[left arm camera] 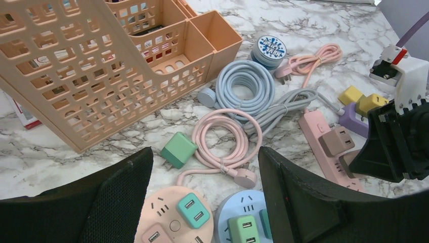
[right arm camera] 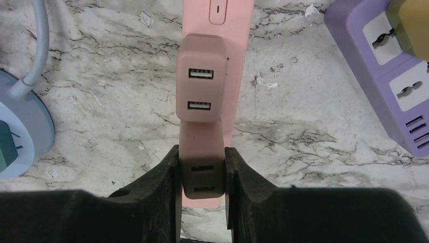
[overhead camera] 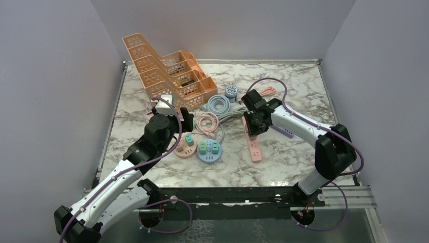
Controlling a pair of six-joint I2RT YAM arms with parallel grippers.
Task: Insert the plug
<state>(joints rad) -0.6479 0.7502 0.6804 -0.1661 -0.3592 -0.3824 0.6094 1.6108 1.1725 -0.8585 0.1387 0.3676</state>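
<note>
- The right gripper [right arm camera: 202,152] has its jaws clamped on the long sides of a dusty-pink USB plug [right arm camera: 202,174]. That's a real grip with the block squeezed between both pads, no gap.
- The plug sits right over the pink power strip [right arm camera: 242,61], which lies flat on the marble table [right arm camera: 313,167] in front of the right arm.
- The key relation: in the right wrist view the strip's long axis runs straight away from the jaws, and the plug is lined up on it. It only needs to go down into the strip, not sideways.
- A matching adapter [right arm camera: 202,86] is already seated one slot further along, and the held plug's far end looks to be touching it. That's a tight fit, so drifting forward could jam the two together.
- Whether the prongs are already in the socket can't be told, since the plug's body hides them.
- The left gripper [left arm camera: 205,152] is wide open with nothing in it. It hovers over the round pink hub [left arm camera: 172,217] and the coiled pink cable [left arm camera: 225,139], well apart from the strip.
- So the right arm is clearly nearer and looks like the one doing the job. Probably mid-insertion, with a straight push down as the next call.
</note>
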